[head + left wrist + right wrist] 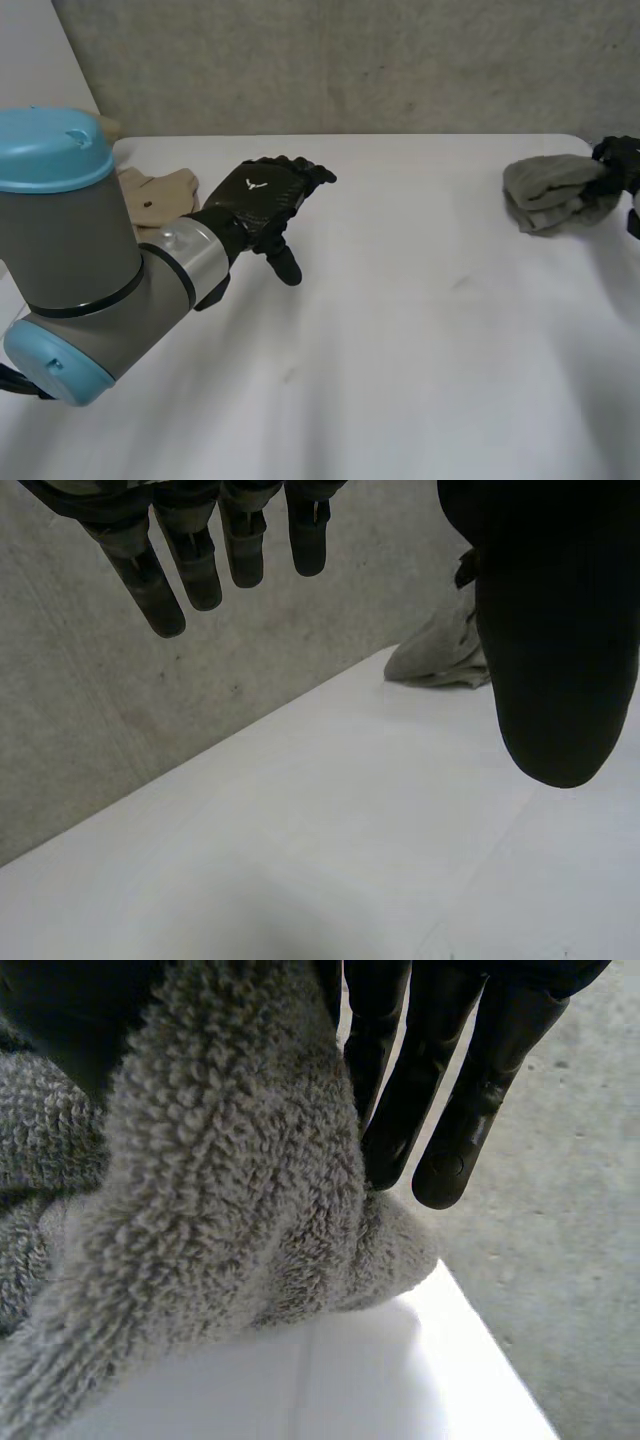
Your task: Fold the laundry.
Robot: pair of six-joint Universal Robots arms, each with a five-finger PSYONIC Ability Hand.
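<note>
- The right hand's (pixel 620 160) fingers (pixel 440 1080) pinched the grey towel (pixel 555 195) against the thumb.
- The towel sat folded by the table's (pixel 420 360) far corner (an edge close beside it).
- The left hand (pixel 262 200) hung slack and empty, well apart from the towel.
- The towel was best set down at the table's right side and let go.
</note>
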